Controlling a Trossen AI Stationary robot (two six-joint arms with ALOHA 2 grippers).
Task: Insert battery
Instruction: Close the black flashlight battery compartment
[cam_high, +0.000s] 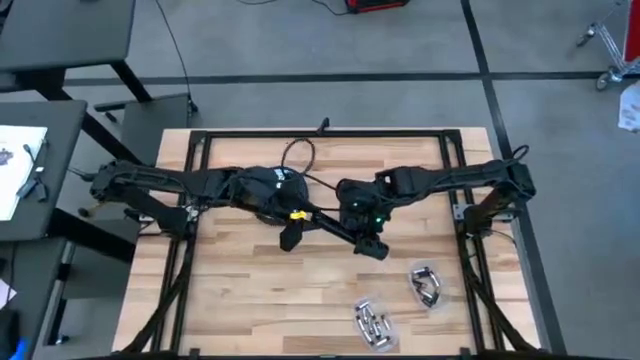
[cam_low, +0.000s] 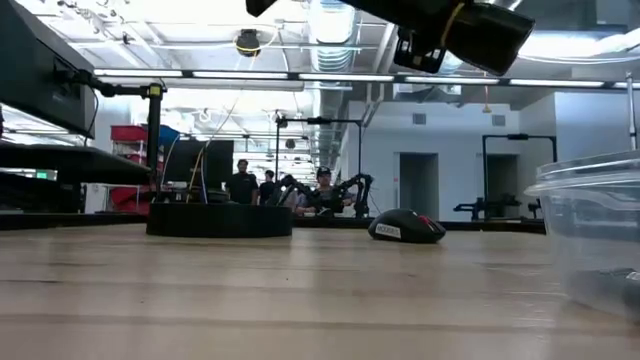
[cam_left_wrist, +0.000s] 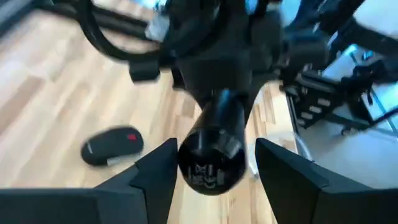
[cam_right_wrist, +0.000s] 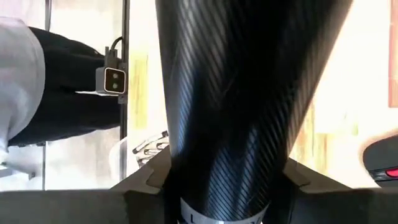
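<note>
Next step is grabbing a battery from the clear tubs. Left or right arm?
Right, probably. Both clear plastic tubs of silver batteries sit toward the right arm's side of the table; the left arm would have to reach across.

text: none legible | mouse (cam_low: 405, 229) label: too blurred | arm tube (cam_left_wrist: 210, 163) marking: unreadable

1. The table (cam_high: 250, 290) filled the middle and lower frame of the high view.
2. Both arms met over its upper centre, the left arm (cam_high: 170, 185) from the left, the right arm (cam_high: 450, 180) from the right.
3. The mouse (cam_high: 374, 246) lay just right of centre.
4. Two tubs (cam_high: 428, 284) (cam_high: 372, 326) sat at lower right.
</note>
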